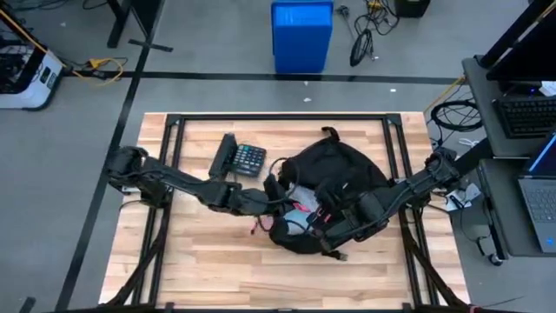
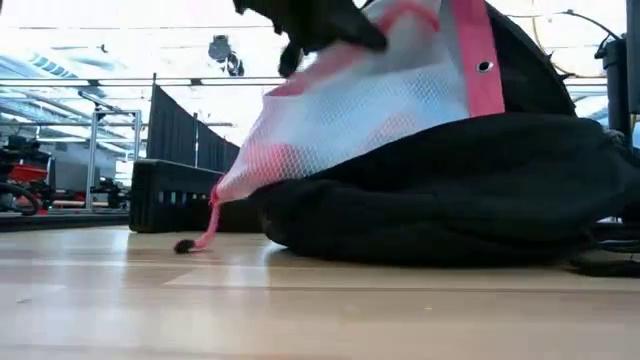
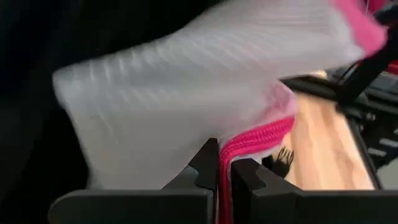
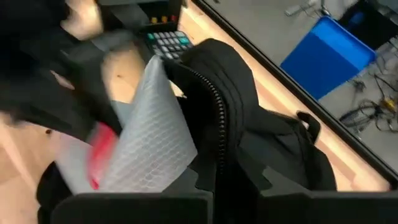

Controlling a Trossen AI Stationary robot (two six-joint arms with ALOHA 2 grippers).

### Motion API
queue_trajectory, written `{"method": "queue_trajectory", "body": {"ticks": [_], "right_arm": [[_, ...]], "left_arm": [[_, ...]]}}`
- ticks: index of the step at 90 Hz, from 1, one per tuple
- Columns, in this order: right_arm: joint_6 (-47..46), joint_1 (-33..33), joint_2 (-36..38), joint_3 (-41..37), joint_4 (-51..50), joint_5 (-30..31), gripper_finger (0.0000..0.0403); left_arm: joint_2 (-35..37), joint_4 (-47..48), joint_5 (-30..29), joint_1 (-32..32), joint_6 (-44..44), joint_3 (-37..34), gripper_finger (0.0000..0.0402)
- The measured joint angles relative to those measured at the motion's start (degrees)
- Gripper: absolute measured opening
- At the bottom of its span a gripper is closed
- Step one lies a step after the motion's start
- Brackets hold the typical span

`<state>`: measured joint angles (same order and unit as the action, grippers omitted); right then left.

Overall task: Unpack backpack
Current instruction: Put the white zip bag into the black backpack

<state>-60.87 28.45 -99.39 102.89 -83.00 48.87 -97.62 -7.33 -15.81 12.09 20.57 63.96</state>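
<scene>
The black backpack [image 1: 340, 172] lies on the wooden table, right of centre, its zipped mouth toward the near left. A white mesh pouch [image 2: 380, 110] with pink trim sticks out of that mouth, slanting up; its pink pull cord [image 2: 207, 232] hangs down to the tabletop. My left gripper [image 1: 280, 204] is shut on the pouch at the backpack's left side. At the bag's near side, my right gripper [image 1: 326, 233] is shut on the rim of the mouth. My left gripper [image 3: 224, 171] pinches the pouch's pink zipper edge [image 3: 249, 140] between its two fingers. The pouch is raised, and its lower part is hidden behind the backpack's rim. My right gripper [image 4: 224, 180] pinches the backpack's zippered opening edge [image 4: 214, 115] between its two fingers, which lie along it. The rim stands up; the bag's body stays on the table.
A black calculator [image 1: 249, 159] lies on the table left of the backpack, with a black oblong thing [image 1: 225, 156] beside it. A blue bin [image 1: 301, 35] stands on the floor beyond the far edge. Bare wood shows along the near side of the table.
</scene>
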Motion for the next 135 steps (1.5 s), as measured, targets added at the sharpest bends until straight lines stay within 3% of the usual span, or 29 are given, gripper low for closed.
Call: {"method": "queue_trajectory", "body": {"ticks": [24,45,85,101,120,135], "right_arm": [[10.9,0.0,0.0,0.0,9.5,-0.3,0.0003],[16.0,0.2,0.0,0.0,14.0,-0.9,0.0004],[19.8,0.7,0.0,-0.4,16.8,-2.8,0.0004],[19.8,1.0,0.0,-0.4,15.9,-3.0,0.0004],[19.8,0.9,-0.1,-0.5,14.4,-3.8,0.0004],[20.1,0.9,-0.2,-0.6,14.1,-4.3,0.0004]], "left_arm": [[-6.3,-4.5,7.9,-5.5,1.8,-0.1,0.0000],[-8.0,-3.4,11.5,-9.7,5.8,-0.1,0.0000],[-6.8,-13.1,14.7,-8.2,5.4,-0.1,0.0004],[-5.5,-14.8,15.6,-4.9,4.2,-0.1,0.0048],[-5.4,-14.2,23.4,-1.8,2.7,-0.1,0.0119],[-5.2,-13.6,25.5,-1.8,2.6,0.0,0.0183]]}}
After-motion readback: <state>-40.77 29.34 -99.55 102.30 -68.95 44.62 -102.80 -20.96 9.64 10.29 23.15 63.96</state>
